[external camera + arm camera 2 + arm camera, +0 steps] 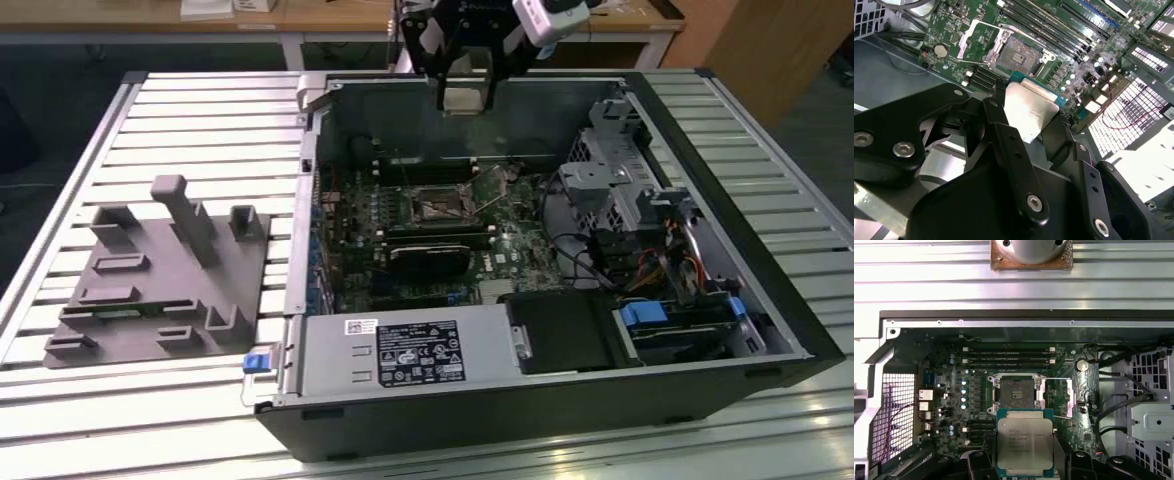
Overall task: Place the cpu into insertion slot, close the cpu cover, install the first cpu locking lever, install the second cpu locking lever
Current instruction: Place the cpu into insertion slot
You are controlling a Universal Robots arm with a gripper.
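My gripper (465, 92) hangs above the far wall of the open computer case, shut on the cpu (465, 99). In both wrist views the cpu (1025, 442) (1030, 112) shows its pale silver top, clamped by its edges between the black fingers (999, 117). The insertion slot (1015, 392) (1017, 53) (434, 205) lies bare on the green motherboard, some way below the chip, with a dark centre and a silver rim. The cpu cover (977, 37) is swung open beside the slot. Thin wire levers (1056, 379) stand unlatched next to it.
Long black memory slots (1006, 357) run beside the socket. A black card (430, 258) lies nearer the case front, with the power supply (400, 355) and drive cage (621, 180) around it. A grey fixture (154, 275) rests on the slatted table on the exterior view's left.
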